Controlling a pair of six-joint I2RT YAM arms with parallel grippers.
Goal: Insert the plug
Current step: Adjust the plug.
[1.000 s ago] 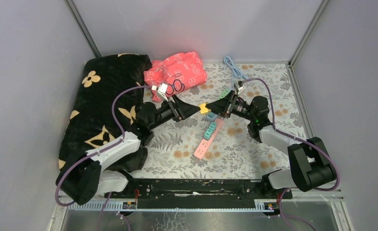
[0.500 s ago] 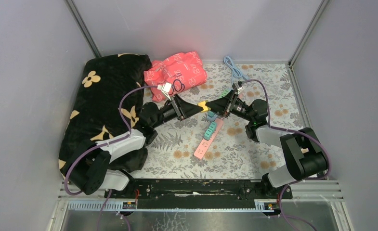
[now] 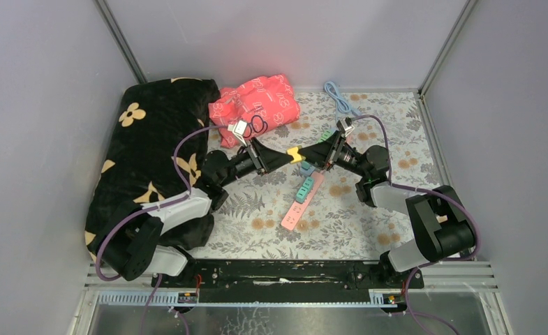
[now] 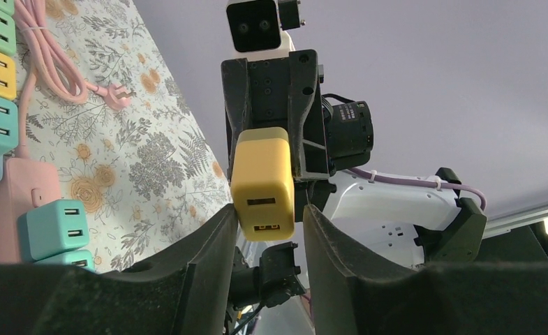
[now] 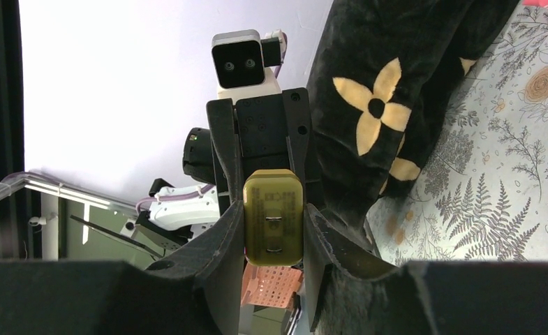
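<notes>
A yellow plug point(image 3: 295, 153) hangs in the air over the table's middle, between both arms' tips. My right gripper point(image 3: 306, 155) is shut on it; in the right wrist view its two prongs face the camera on the plug point(image 5: 274, 216), with a finger on each side. From the left, my left gripper point(image 3: 287, 156) has closed in on the other end. In the left wrist view the plug point(image 4: 262, 183) shows its two USB ports between the fingertips point(image 4: 229, 216). Below lies a pink power strip point(image 3: 300, 202) with teal and yellow sockets.
A black cloth with yellow flowers point(image 3: 145, 160) fills the left side. At the back sit a red patterned bag point(image 3: 257, 105) and a light blue cable point(image 3: 337, 98). The strip's pink cable point(image 4: 54, 63) is coiled on the floral mat. Grey walls enclose the table.
My left gripper's jaws have narrowed from wide open to close around the plug's free end. The left arm edged slightly forward. The right gripper kept its hold in the same place.
</notes>
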